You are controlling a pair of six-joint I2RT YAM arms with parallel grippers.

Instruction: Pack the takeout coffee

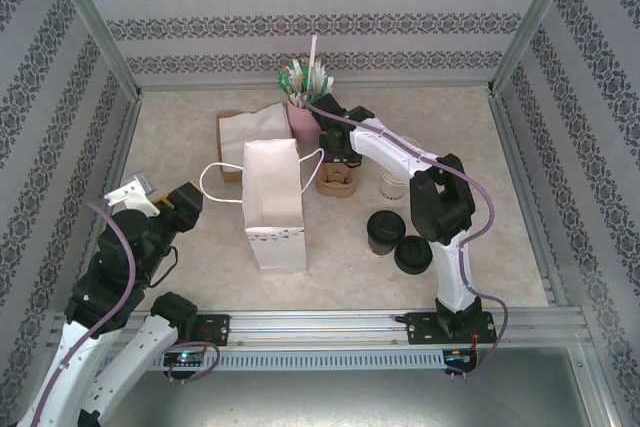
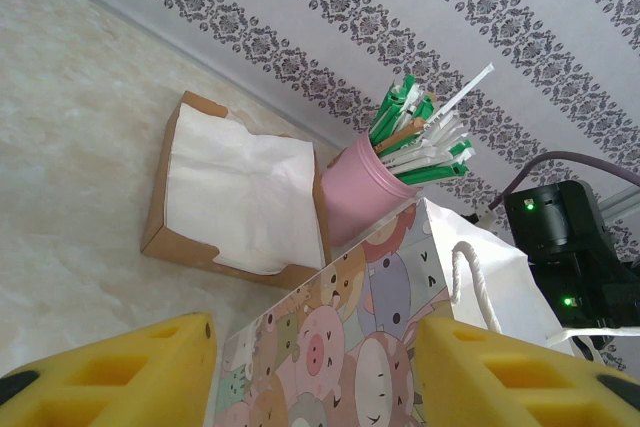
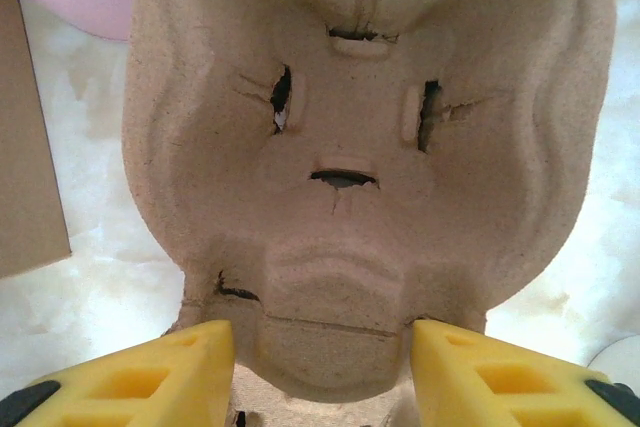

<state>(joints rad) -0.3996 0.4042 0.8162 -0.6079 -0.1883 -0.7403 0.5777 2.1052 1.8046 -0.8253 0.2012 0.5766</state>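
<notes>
Two black round tops (image 1: 385,230) (image 1: 413,254) stand right of the bag; from above I cannot tell which is the lidded takeout coffee. The white paper bag (image 1: 275,209) stands mid-table, and its cartoon-printed side (image 2: 340,337) faces my left gripper (image 2: 315,347). That left gripper (image 1: 160,202) hangs open left of the bag, apart from it. My right gripper (image 1: 338,159) reaches to a brown pulp cup carrier (image 1: 338,183). Its yellow fingers (image 3: 160,367) are part open above the carrier's near lobe (image 3: 340,327).
A cardboard box of white napkins (image 1: 240,135) (image 2: 230,192) and a pink cup of wrapped straws (image 1: 303,112) (image 2: 365,187) stand behind the bag. A stack of cream cups (image 1: 390,183) sits under the right arm. Patterned walls enclose three sides.
</notes>
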